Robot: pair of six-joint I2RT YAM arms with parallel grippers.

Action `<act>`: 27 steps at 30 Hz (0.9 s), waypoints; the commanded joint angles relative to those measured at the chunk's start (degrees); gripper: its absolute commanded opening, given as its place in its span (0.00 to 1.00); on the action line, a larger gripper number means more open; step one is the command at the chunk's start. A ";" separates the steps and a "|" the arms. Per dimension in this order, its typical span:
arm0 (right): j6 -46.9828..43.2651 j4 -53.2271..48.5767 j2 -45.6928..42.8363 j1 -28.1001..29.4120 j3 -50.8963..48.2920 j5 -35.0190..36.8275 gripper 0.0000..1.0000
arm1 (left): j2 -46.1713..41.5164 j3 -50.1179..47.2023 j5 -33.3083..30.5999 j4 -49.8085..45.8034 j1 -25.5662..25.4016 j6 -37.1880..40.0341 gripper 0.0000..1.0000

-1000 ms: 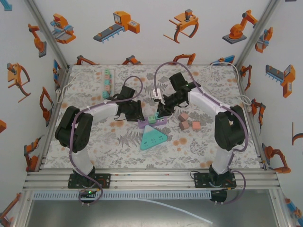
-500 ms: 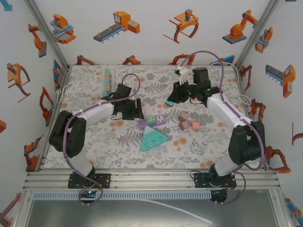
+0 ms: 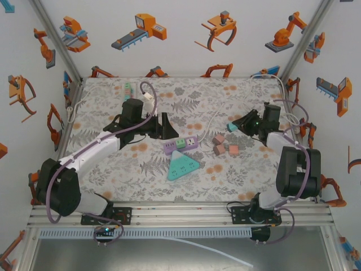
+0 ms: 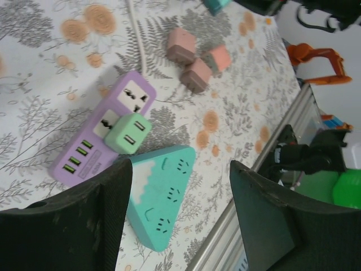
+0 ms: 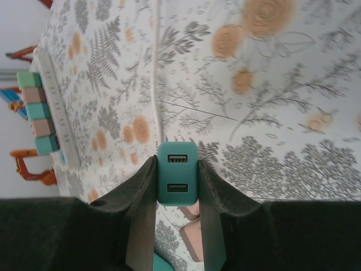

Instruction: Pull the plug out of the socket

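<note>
Floral tabletop (image 3: 141,175) is stretching under both arms. Left claw (image 3: 167,127) is hovering with fingers spread, just beside the purple socket strip (image 3: 181,144) lying mid-tabletop. Right claw (image 3: 240,124) is pinching the teal plug (image 5: 177,179) off to the right, well apart from that strip.

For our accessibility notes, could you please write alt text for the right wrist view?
The right gripper is shut on a teal plug with two USB ports, held over the floral tablecloth. At far left lies a white power strip carrying a row of green, pink and teal plugs, and a thin white cable runs across the cloth.
</note>
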 commanded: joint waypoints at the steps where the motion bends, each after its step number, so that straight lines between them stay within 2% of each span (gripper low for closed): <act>1: 3.25 4.82 0.16 -0.35 -1.56 1.98 0.00 | -1.90 -0.15 7.07 3.81 -0.42 2.28 0.66; 5: 2.71 7.24 1.59 -1.00 -4.28 2.33 0.02 | -1.46 0.50 10.53 4.41 -0.68 1.69 0.68; 12: 0.99 8.97 4.32 -1.27 -6.30 1.24 0.08 | -0.23 1.43 10.24 3.18 -1.98 2.43 0.78; 20: 0.48 6.27 5.08 -1.29 -6.63 2.36 0.33 | 0.89 1.90 8.66 2.37 -2.35 3.30 0.81; 27: -2.31 1.57 3.10 -1.27 -5.79 4.62 0.43 | 1.17 1.90 7.03 2.00 -2.34 3.79 0.81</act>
